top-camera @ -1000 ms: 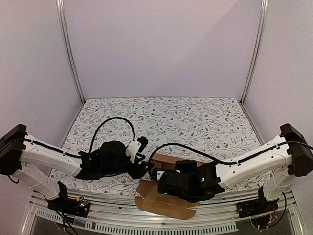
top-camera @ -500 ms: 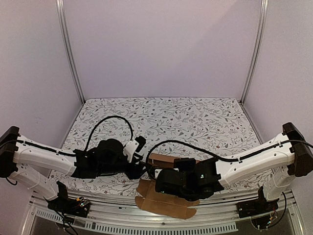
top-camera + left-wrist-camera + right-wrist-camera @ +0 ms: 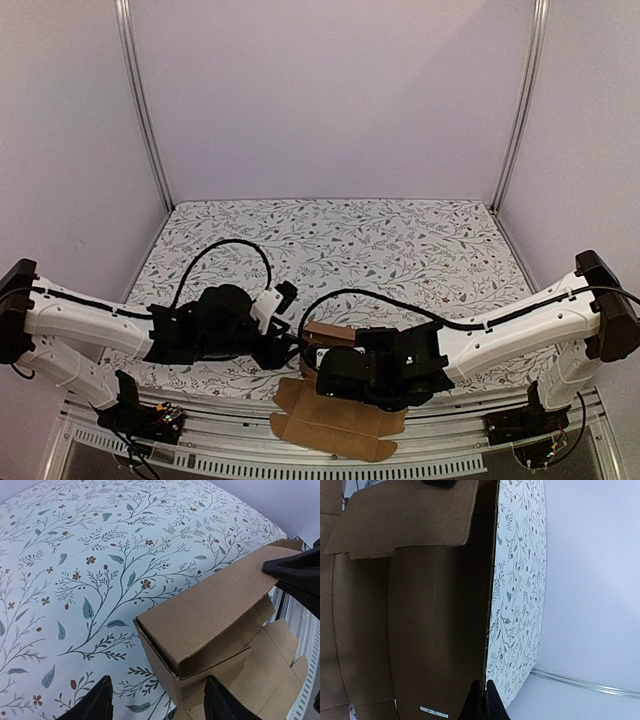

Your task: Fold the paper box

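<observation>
1. Item under inspection: the plain brown cardboard paper box [image 3: 335, 425] lay at the near edge of the white, leaf-and-flower-patterned tablecloth [image 3: 400, 240], between the two arms.
2. Condition of item: it was partly folded. One long wall [image 3: 210, 615] stood raised with a narrow strip bent over along its top, and a short end panel was turned up at the corner. The remaining flaps lay flat and projected past the table's near edge.
3. Left gripper [image 3: 288, 348]: it was low over the cloth at the left end of the box. In the left wrist view the gripper [image 3: 157, 690] stood partly open, and the box's folded end corner sat in the gap between its black fingers [image 3: 100, 702]. Contact between either finger and the cardboard could not be confirmed.
4. Right gripper [image 3: 318, 360]: it was positioned over the box, with the wrist body hiding most of the raised wall from above. In the right wrist view its gripper [image 3: 483, 690] was pressed fully together, and the thin upper edge of the raised cardboard wall [image 3: 435, 630] ran straight into the closed tips, so it was pinching that edge.
5. Cross-check: the left wrist view showed the right gripper's black tip [image 3: 295, 572] at the far end of the same raised wall.
</observation>
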